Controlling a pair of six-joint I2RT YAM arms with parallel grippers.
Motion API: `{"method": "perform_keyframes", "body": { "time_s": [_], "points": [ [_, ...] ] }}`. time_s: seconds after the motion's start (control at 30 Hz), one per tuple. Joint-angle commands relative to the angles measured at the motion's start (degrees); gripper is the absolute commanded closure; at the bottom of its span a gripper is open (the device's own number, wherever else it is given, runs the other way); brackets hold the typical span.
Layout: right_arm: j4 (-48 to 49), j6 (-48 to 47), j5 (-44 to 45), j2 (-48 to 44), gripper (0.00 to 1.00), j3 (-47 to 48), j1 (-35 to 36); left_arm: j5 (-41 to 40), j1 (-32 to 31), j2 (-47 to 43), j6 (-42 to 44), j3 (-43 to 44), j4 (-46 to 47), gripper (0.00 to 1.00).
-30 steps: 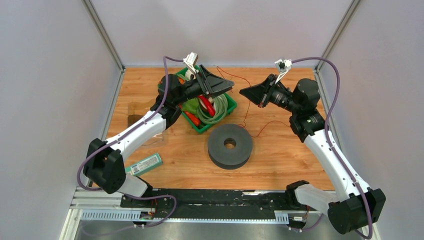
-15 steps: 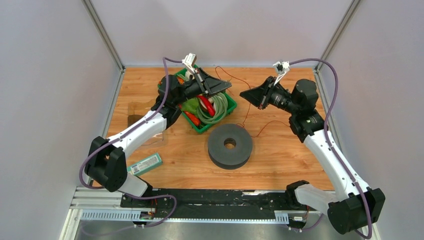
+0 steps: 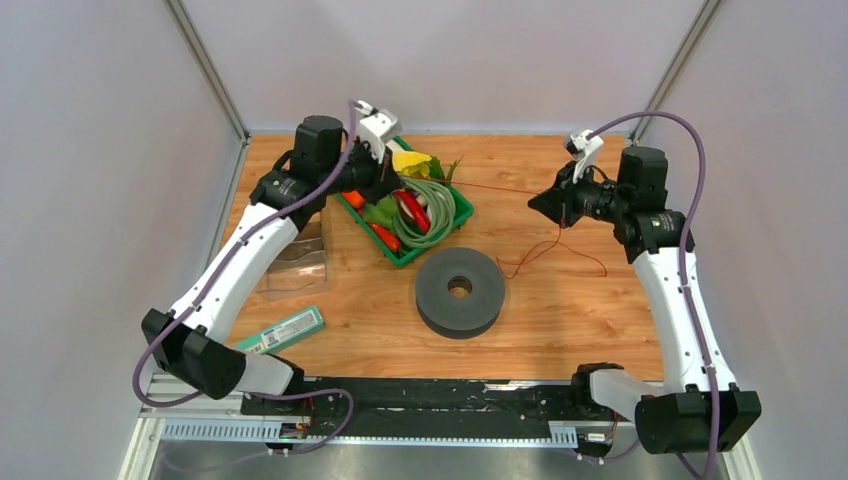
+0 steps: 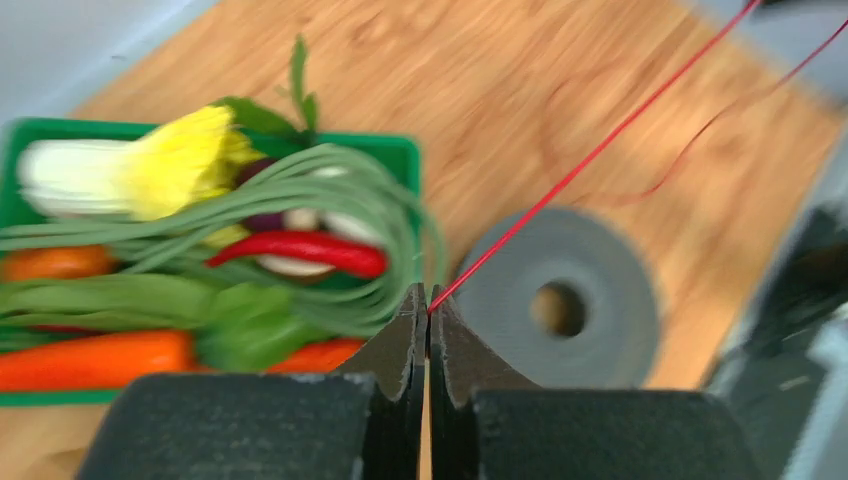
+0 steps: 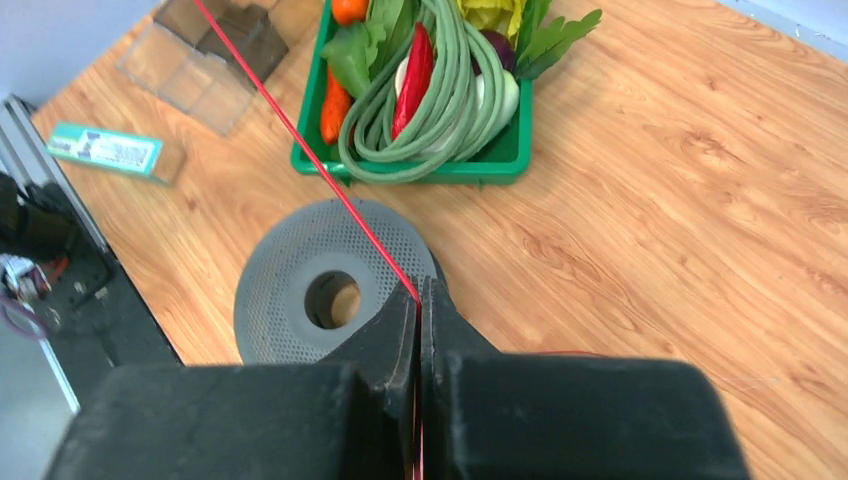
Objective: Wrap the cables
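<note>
Table [image 3: 560,320]: wood, bears the ring.
Tray [image 3: 440,236]: just beyond the ring, leftward; vegetables only.
Ring [image 3: 440,300]: grey, lying flat.
Left gripper [image 4: 428,300]: pressed together, pinching the wire, over the tray.
Right gripper [image 5: 418,295]: likewise pinching it, beyond the ring, rightward.
Wire [image 4: 590,157]: red, taut between the grippers; slack loops lie right of the ring.
Handling: we judge it light, limp, slippery and easily snapped; grip close to the present pinches.

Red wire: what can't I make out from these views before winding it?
- Right wrist view: the right end effector hides the red wire behind its tips.
- Top view: the wire's slack beside the grey ring is too thin to find its free end.
- Left wrist view: motion blur; the wire leaves the top edge.
</note>
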Motion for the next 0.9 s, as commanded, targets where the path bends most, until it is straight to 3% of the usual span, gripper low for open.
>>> {"method": "perform_keyframes", "body": {
  "time_s": [0.0, 0.13, 0.23, 0.3, 0.4, 0.43, 0.5, 0.57, 0.6, 0.73, 0.87],
  "points": [
    [-15.4, -16.2, 6.2, 1.2, 1.00, 5.4, -5.0, -28.1, 0.5, -4.8, 40.4, -1.2, -13.7, 1.00],
    [-19.4, -17.5, 3.3, 2.7, 1.00, 7.1, -5.9, -34.9, -4.4, -12.4, 60.6, -12.3, -1.8, 1.00],
    [-22.0, -18.9, 2.3, 3.5, 1.00, 7.5, -6.0, -38.0, -7.5, -17.0, 70.6, -20.8, 7.4, 1.00],
    [-23.6, -20.6, 2.4, 4.2, 1.00, 7.6, -6.5, -38.1, -9.3, -17.9, 71.9, -20.9, 7.2, 1.00],
    [-28.7, -23.9, 0.6, 5.8, 1.00, 10.1, -9.1, -34.5, -12.3, -15.9, 65.1, -13.1, -2.2, 1.00],
    [-31.7, -25.9, -0.3, 6.5, 0.95, 11.6, -9.8, -33.0, -13.3, -14.6, 61.4, -9.5, -5.3, 1.00],
    [-37.9, -30.3, -1.3, 7.7, 0.62, 14.0, -10.8, -27.2, -15.2, -10.2, 55.3, -1.6, -14.0, 1.00],
    [-41.8, -32.5, -2.9, 7.7, 0.19, 15.2, -12.2, -24.1, -18.6, -6.6, 51.5, 4.7, -19.6, 1.00],
    [-42.8, -32.7, -4.6, 7.1, 0.13, 15.5, -12.8, -23.6, -20.2, -5.1, 49.4, 7.3, -21.5, 1.00],
    [-39.8, -29.4, -14.8, 1.7, 0.06, 14.3, -13.1, -21.1, -25.4, 0.4, 44.1, 14.4, -26.2, 1.00],
    [-16.5, -6.5, -23.7, -5.7, 0.05, 7.2, -11.9, -16.4, -26.5, 4.4, 37.5, 19.5, -29.6, 1.00]
  ]
}}
